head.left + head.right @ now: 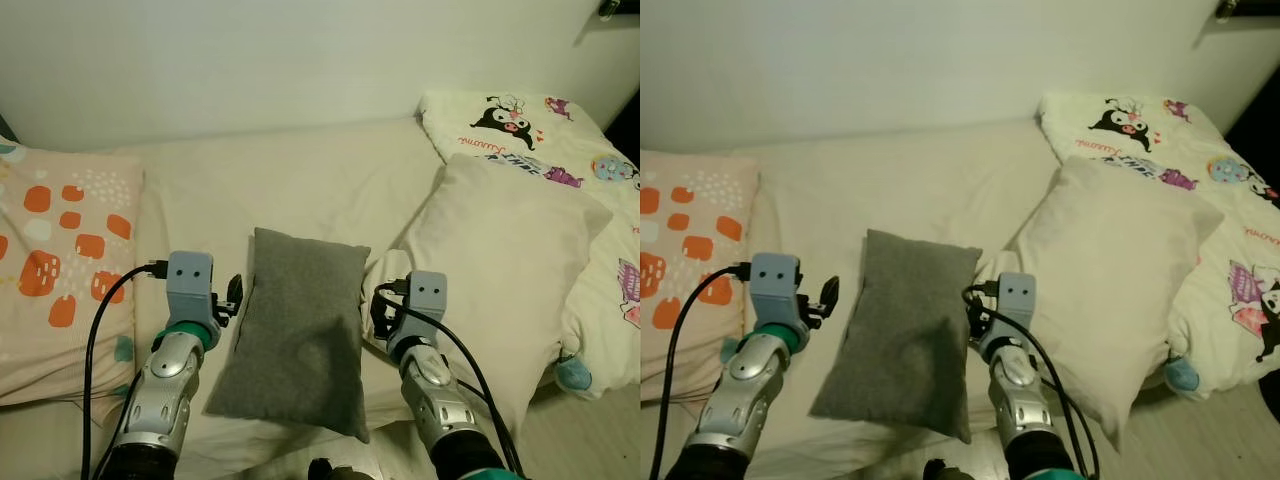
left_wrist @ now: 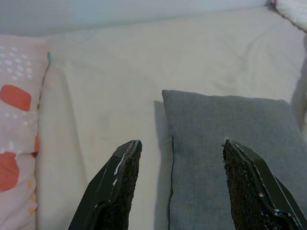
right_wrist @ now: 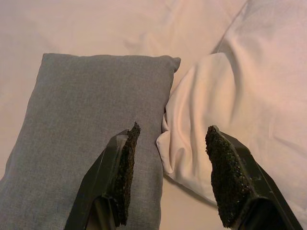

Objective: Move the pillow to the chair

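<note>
Grey pillow (image 1: 295, 330) between both grippers; left gripper (image 2: 176, 165), right gripper (image 3: 169, 158) spread, straddling pillow edges.

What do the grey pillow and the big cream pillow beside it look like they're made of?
Grey pillow: a coarse woven fabric, matte, with visible weave grain and a seamed edge; soft fill, judging by its dented middle. Cream pillow: smooth, thin cloth, probably cotton, with soft creases and a folded corner.
</note>
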`<state>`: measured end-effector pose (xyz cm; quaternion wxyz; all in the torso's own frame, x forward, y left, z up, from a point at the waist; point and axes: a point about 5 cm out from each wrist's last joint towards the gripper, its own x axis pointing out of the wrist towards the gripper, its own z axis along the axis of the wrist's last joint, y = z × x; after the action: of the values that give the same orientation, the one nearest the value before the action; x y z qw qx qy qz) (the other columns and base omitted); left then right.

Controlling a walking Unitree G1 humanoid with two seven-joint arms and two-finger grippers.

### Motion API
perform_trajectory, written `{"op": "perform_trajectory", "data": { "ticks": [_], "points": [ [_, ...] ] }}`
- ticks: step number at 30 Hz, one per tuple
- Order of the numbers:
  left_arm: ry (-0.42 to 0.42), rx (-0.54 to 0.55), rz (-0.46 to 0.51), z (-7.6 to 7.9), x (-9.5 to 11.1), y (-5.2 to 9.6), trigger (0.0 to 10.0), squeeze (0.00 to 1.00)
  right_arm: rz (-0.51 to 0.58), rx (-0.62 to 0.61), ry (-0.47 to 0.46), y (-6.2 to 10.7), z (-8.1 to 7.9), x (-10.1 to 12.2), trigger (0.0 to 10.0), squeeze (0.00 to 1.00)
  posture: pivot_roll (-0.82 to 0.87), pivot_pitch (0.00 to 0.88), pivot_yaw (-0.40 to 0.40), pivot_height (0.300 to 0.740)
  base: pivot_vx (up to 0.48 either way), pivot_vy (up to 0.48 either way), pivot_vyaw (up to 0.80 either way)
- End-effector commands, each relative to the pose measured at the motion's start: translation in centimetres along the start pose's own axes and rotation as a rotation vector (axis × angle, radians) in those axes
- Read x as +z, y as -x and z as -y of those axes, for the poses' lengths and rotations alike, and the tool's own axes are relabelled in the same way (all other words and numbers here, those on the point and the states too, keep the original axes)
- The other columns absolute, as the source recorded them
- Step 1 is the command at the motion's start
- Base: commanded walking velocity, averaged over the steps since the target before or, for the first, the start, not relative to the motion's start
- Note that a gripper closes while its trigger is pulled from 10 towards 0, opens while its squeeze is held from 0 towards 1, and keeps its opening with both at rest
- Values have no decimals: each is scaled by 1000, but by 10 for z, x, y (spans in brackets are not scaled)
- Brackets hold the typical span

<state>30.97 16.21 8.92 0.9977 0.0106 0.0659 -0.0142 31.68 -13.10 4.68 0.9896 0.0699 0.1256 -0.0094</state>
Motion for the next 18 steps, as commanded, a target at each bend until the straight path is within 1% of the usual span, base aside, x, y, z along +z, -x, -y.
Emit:
{"op": "perform_trajectory", "data": {
  "ticks": [1, 18],
  "points": [
    [3, -3, -26, 1, -7, 1, 10000, 0, -16, -15, -5, 2, 4, -4, 10000, 0, 48, 62, 14, 740, -240, 0, 0],
    [13, 1, -30, -1, -9, 2, 10000, 0, -21, -5, -3, 2, 2, -5, 10000, 0, 49, 52, 9, 740, -351, 0, 0]
  ]
}}
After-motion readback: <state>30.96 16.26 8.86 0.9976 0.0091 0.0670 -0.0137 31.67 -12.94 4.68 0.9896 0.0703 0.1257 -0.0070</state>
